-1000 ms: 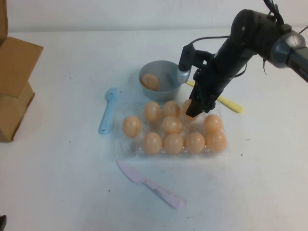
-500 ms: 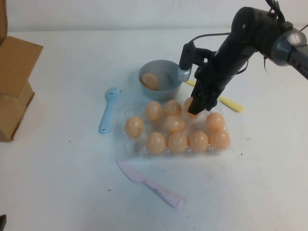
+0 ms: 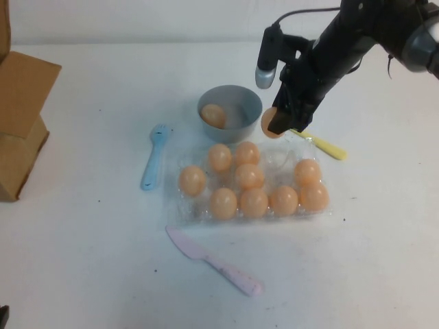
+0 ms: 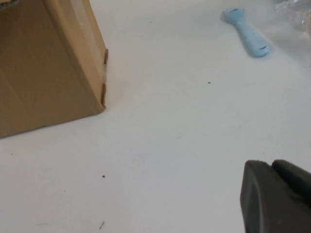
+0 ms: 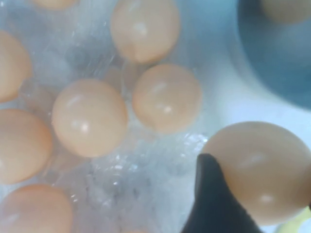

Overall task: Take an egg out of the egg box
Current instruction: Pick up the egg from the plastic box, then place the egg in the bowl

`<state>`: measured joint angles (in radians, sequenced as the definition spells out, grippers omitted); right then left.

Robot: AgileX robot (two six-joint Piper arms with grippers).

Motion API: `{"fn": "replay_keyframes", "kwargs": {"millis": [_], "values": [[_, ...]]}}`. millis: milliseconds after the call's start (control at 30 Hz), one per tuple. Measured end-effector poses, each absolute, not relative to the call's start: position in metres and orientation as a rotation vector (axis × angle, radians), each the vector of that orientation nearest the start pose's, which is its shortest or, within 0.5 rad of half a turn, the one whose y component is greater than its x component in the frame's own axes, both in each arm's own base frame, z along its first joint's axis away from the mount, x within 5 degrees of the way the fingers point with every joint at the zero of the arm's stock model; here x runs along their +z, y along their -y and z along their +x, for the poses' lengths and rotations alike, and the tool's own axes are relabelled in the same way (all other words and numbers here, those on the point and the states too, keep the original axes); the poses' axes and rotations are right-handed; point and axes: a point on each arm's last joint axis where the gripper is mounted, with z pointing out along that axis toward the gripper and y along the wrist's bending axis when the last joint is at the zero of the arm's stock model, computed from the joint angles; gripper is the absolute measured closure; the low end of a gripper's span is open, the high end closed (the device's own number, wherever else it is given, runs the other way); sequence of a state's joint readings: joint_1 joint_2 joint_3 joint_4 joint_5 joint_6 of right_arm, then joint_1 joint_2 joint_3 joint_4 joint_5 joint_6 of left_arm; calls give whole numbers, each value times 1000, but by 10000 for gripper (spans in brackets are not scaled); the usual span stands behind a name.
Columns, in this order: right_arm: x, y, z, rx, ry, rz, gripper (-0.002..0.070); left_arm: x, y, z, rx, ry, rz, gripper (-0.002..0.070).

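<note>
**Egg held clear above tray, beside bowl**

While the wide white matte table lies mostly bare toward its near and left sides, most items crowd its middle. The brown cardboard box, flat-sided w/ sharp corners, sits at the far left edge, well apart from the rest. The black right arm reaches in from the upper right, crossing over the table behind the tray.

The clear, crinkly plastic egg box w/ rows of cups lies centre-right; nine smooth orange-tan eggs fill most cups, and the cups at its back right show vacant. Just behind it stands the round grey-blue bowl, smooth-walled, w/ one tan egg inside. A pale lilac plastic knife lies just in front of the tray, angled; a light-blue plastic fork lies just left of it; a yellow flat utensil pokes out behind the tray's back right corner, partly under the arm.

The right gripper hangs above the tray's back edge, just right of the bowl, its dark fingers clamped on the egg, a smooth orange-tan oval lifted clear of the cups. The wrist view shows that egg over the gap between tray and bowl rim.

The left gripper is low over bare table, near the cardboard box; only a dark part shows, so cannot tell its finger state.
</note>
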<state>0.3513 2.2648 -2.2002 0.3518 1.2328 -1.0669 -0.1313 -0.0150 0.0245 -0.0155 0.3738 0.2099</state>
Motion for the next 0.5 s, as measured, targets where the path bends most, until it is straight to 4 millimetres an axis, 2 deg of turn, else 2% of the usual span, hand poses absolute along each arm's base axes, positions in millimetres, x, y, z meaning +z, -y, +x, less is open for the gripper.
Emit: {"fn": "replay_keyframes", "kwargs": {"millis": [133, 267, 500], "values": [[281, -199, 454, 269, -2052, -1584, 337, 172, 7, 52, 39, -1841, 308, 678], [287, -205, 462, 264, -2013, -1459, 337, 172, 7, 52, 39, -1841, 308, 678], [262, -222, 482, 252, -2005, -1279, 337, 172, 7, 52, 39, -1841, 308, 678]]}}
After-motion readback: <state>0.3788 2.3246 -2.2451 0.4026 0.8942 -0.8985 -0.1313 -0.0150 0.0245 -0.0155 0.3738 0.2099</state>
